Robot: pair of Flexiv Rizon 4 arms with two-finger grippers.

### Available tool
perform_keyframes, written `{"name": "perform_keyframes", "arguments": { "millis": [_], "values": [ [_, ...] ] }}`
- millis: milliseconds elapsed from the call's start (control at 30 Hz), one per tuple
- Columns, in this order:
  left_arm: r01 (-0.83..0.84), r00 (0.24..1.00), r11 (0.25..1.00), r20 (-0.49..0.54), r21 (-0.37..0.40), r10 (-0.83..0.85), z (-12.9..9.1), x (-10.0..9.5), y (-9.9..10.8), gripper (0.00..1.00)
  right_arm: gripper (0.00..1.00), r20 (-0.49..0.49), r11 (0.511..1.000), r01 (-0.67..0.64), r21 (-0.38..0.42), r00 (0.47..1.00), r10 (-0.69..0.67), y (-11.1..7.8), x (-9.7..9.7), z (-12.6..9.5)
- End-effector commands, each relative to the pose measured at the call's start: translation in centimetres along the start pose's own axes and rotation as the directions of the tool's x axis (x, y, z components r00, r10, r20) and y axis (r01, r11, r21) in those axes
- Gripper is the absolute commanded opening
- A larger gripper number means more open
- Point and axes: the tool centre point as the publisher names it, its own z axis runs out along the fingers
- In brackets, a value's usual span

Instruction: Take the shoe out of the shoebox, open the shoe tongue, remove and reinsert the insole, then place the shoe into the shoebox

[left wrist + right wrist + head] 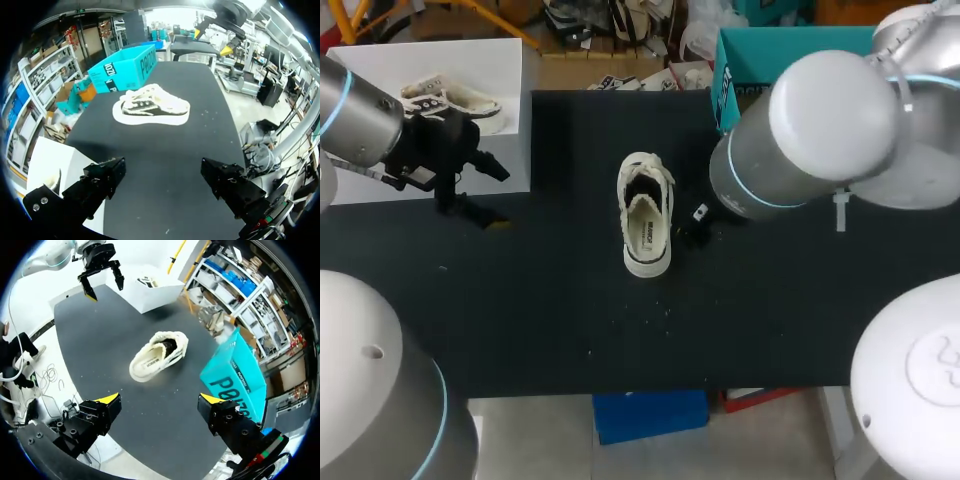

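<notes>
Shoe (646, 215) sits sole-down at mid-table (570, 300), outside the teal shoebox (760, 55), which stands at the shoe's 2 o'clock in the head view. Left gripper (500, 198) is at the shoe's 9 o'clock, well apart, with fingers spread and empty. Right gripper (160, 407) — fingers spread, holding nothing, shoe ahead of it.

matt black table (560, 300), cream cloth shoe (646, 214), glossy teal cardboard shoebox (770, 55)

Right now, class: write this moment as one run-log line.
shoe: on table, outside shoebox | left tool: open, empty | right tool: open, empty
</notes>
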Motion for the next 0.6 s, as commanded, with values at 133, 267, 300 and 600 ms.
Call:
{"name": "perform_keyframes", "arguments": {
  "millis": [133,267,300,600],
  "values": [
    [-0.002,1.000,1.000,0.006,0.001,0.002,0.0,0.2,0.1,1.00,1.00,-0.125,0.922,0.160,0.353,0.985,-0.123,2.2,0.7,3.1],
    [-0.002,1.000,1.000,0.006,0.001,0.002,0.0,0.2,0.1,1.00,1.00,-0.279,0.918,0.058,0.392,0.958,0.058,3.8,0.7,5.7],
    [-0.002,1.000,1.000,0.006,0.001,0.002,0.0,0.2,0.1,1.00,1.00,-0.284,0.906,0.059,0.420,0.956,0.070,4.2,0.7,6.1],
    [-0.002,1.000,1.000,0.006,0.001,0.002,0.0,0.2,0.1,1.00,1.00,-0.311,0.896,-0.039,0.443,0.930,0.194,5.6,-0.5,7.8]
  ]
}}
